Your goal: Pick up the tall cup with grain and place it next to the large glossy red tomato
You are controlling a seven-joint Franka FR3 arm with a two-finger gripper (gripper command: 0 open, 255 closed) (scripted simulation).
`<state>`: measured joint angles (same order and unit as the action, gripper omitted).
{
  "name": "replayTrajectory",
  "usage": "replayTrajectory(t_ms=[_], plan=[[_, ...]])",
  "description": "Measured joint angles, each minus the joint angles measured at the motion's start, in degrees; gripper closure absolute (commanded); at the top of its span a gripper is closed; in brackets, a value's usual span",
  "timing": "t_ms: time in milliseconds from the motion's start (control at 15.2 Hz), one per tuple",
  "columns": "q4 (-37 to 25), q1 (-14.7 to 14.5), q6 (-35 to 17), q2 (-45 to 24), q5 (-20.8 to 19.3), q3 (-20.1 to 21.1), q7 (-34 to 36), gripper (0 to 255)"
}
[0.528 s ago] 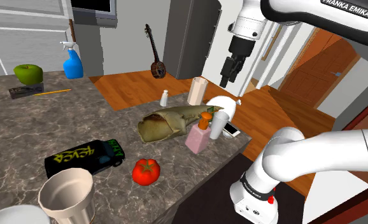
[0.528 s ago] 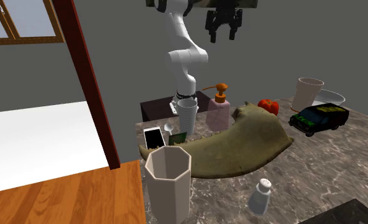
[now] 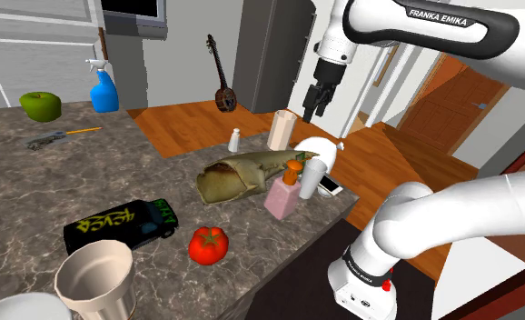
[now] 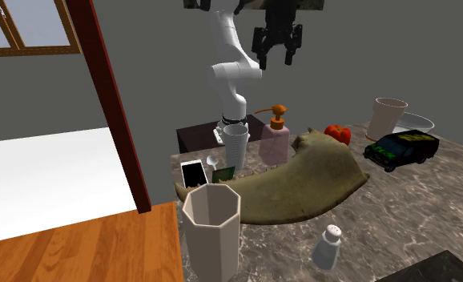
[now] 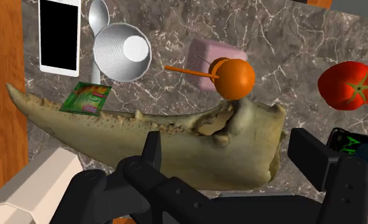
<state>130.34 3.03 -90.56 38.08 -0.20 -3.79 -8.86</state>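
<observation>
- Since half a second ago the arm has swung the gripper toward the shoulder view's left, and in the second exterior view it sits lower. It hangs high over the far end of the counter. The jaws are spread wide with nothing between them.
- Counter is a dark marbled slab, pretty cluttered from where I'm sitting.
- Claw, a big olive crab claw, lies across the middle. On my wrist feed it's straight under the fingers.
- Van, black with green lettering, is parked near the tomato on the shoulder view's left side.
- Cup is the tall pale one. It stands upright at the counter's far edge, just past the claw's thin tip and well apart from the tomato. On the wrist feed its rim shows just beside one finger, not between them. Can't tell what's in it.
- Soap bottle, pink with an orange pump, stands just beside the claw.
- Beaker, white and ribbed, sits near the soap bottle.
- Tomato, glossy red, sits between the van and the soap bottle.
- Phone lies flat next to the beaker.
- Shaker, small and white, stands near the cup.
</observation>
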Motion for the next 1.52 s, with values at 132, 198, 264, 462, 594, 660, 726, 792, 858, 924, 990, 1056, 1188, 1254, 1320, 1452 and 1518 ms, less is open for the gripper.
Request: replayTrajectory(t_ms=[132,198,264,462,594,660,726,792,858,924,990,1056,1188,1254,1320,1452,1518], plan=[[-0.13,0.54,-3.27,-3.19,-0.91,-1.61,-1.72,0],[-0.36,0.71,-4.5,-4.55,-1.18,-2.15,-2.3,0],[-0.36,0.91,-5.83,-5.76,-1.45,-2.76,-2.94,0],[-1.82,1.49,-9.89,-10.91,-2.08,-4.8,-5.15,0],[-2.63,1.85,-12.61,-14.21,-2.27,-6.09,-6.59,0],[-3.55,2.05,-13.53,-15.9,-2.31,-6.79,-7.42,0],[-4.8,2.17,-14.55,-18.04,-2.21,-7.43,-8.18,0],[-5.64,2.27,-15.5,-19.73,-2.09,-7.9,-8.74,0],[-6.95,2.43,-16.38,-21.8,-1.9,-8.54,-9.58,0],[-7.87,2.57,-17.53,-23.79,-1.66,-9.11,-10.33,0],[-9.13,2.8,-18.42,-25.85,-1.39,-9.78,-11.32,0],[-10.21,3.04,-19.14,-27.57,-1.12,-10.35,-12.16,0],[-13.02,3.42,-20.6,-31.69,-0.22,-11.35,-13.81,0],[-14.66,3.63,-21.2,-33.9,0.34,-11.78,-14.62,0],[-16.17,3.9,-21.84,-36.01,0.9,-12.2,-15.47,0],[-19.29,4.43,-22.72,-39.95,2.06,-12.8,-16.9,0],[-20.65,4.82,-23.52,-42.11,2.76,-13.11,-17.77,0]])
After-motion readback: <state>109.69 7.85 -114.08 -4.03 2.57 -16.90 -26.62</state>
